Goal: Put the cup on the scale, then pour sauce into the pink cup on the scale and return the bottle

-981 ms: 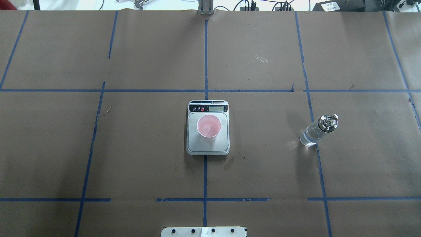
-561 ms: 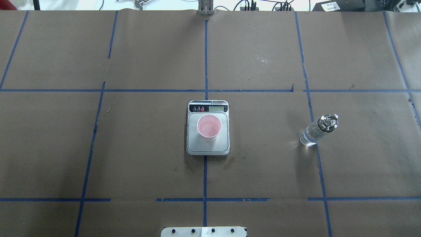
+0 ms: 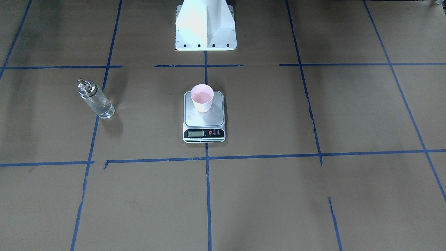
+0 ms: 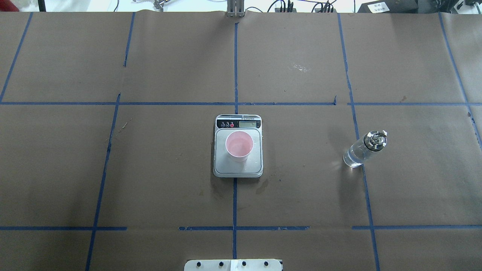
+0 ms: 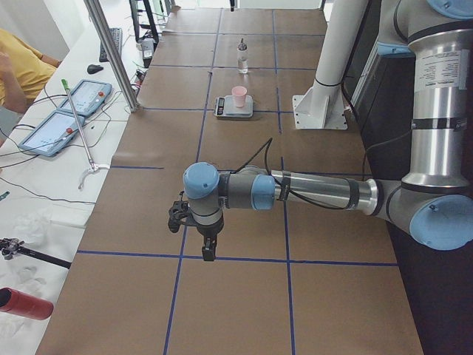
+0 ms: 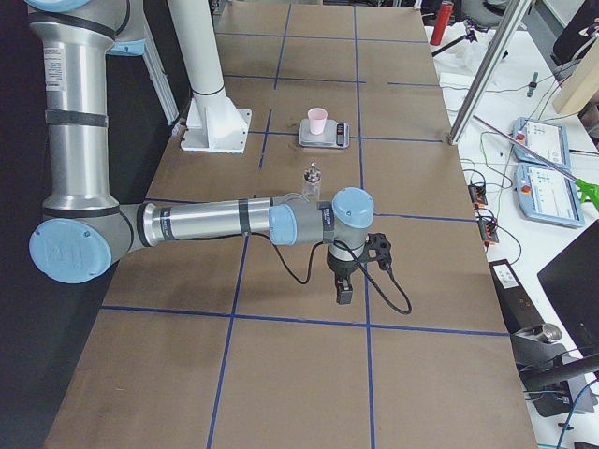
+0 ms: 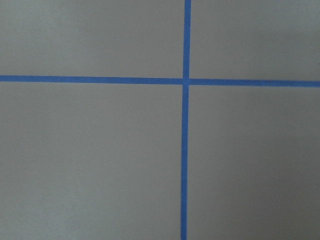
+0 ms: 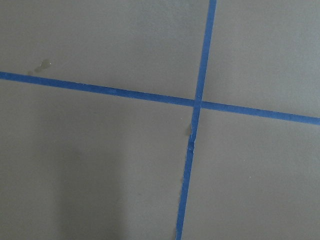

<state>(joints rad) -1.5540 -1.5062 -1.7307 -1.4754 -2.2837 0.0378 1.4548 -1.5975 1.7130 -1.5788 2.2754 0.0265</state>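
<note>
The pale pink cup (image 4: pixel 239 146) stands upright on the steel platform of the scale (image 4: pixel 256 166) at mid-table; it also shows in the front view (image 3: pixel 202 98). The clear glass bottle (image 4: pixel 361 151) with its metal spout stands alone on the paper on the robot's right, also in the front view (image 3: pixel 95 99). My left gripper (image 5: pixel 209 251) shows only in the left side view, far from the scale, pointing down; my right gripper (image 6: pixel 343 295) shows in the right side view, past the bottle (image 6: pixel 311 182), and its tip at the top edge of the left side view. I cannot tell whether either is open or shut.
Brown paper with a blue tape grid (image 4: pixel 235 103) covers the table. The robot's white base plate (image 3: pixel 205 43) stands behind the scale. Both wrist views show only paper and a tape crossing (image 7: pixel 185 80). An operator and control tablets (image 5: pixel 55 122) are beside the table.
</note>
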